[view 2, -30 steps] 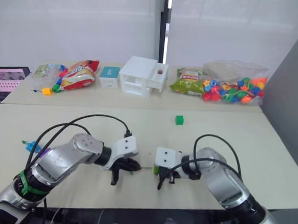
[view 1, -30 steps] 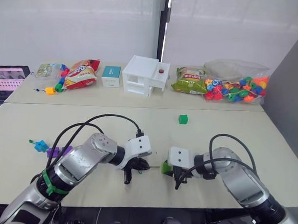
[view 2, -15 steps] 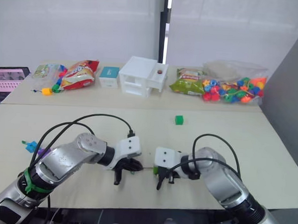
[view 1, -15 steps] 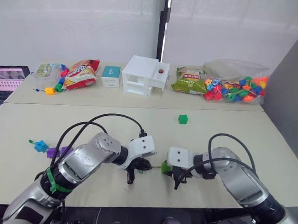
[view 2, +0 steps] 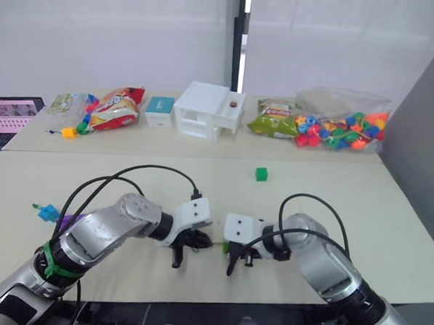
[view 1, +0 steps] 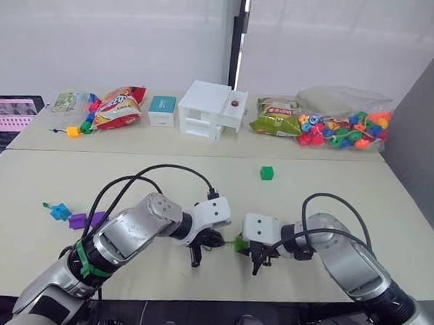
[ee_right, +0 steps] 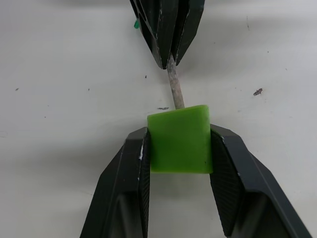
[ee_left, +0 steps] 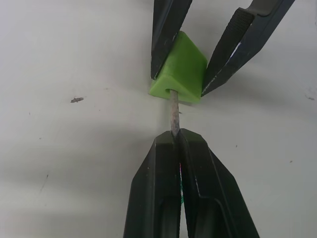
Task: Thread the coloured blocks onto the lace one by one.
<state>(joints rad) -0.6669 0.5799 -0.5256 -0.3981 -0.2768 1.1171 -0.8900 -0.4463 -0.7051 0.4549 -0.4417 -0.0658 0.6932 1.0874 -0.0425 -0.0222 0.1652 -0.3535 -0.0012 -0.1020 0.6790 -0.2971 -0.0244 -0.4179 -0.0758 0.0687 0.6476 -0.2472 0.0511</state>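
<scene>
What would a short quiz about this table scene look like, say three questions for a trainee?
1. True or false: the left gripper pinches the lace tip.
2. What sits between the right gripper's fingers? A) a purple block B) the green block C) nothing
3. Fill in: the lace tip meets the green block's ___.

Key: 1 true. 2 B. 3 hole; the left wrist view shows the tip entering it.
</scene>
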